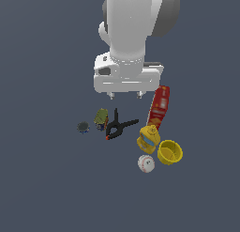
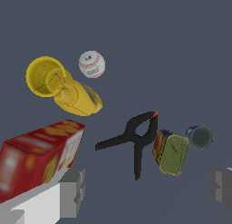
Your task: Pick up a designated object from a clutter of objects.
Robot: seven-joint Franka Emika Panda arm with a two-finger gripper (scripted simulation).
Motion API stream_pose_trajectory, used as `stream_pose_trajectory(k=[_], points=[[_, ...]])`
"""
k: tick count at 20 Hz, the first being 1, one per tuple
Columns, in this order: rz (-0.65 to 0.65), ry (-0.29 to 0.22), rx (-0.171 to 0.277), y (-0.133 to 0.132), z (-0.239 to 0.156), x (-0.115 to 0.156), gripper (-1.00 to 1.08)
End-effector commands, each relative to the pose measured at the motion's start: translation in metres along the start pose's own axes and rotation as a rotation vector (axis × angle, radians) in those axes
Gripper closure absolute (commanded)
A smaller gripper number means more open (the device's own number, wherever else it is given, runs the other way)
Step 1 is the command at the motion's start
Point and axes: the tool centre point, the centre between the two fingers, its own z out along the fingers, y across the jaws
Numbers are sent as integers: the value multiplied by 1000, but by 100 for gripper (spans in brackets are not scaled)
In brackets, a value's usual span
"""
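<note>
Exterior view, reading from its left: a small dark round piece [image 1: 83, 127] is lying apart from the rest, then a green can [image 1: 101, 118], then a black clamp [image 1: 120, 126] just beside it. Further toward that view's right a yellow bottle [image 1: 148, 138] is leaning next to a tall red box [image 1: 159, 107], with a yellow cup [image 1: 169, 152] beyond them. The baseball [image 1: 146, 164] is sitting on the desk [image 1: 42, 189] at the near edge of the clutter, just beside the bottle and the cup but, as far as the renders show, touching neither. The end effector [image 1: 124, 96] is hanging above the clutter with its fingers [image 2: 72, 191] spread wide and holding nothing; it is hovering nearer the clamp than the ball. The ball is probably light, firm and fairly rigid, so it should be taking a squeeze without harm, but being round it is likely to roll or squirt out if pinched off-centre. The safest hold looks like straight across its widest middle, the fingers coming down on the two sides facing away from bottle and cup, where the open desk is leaving room.
</note>
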Motion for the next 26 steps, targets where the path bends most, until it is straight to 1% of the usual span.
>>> stream_pose_trajectory(k=[1, 12, 19, 26], points=[[0, 0, 0, 0, 0, 0, -92], [-17, 6, -34, 18, 1, 3, -92], [2, 6, -31, 16, 2, 5, -92], [77, 9, -28, 12, 9, 15, -92]])
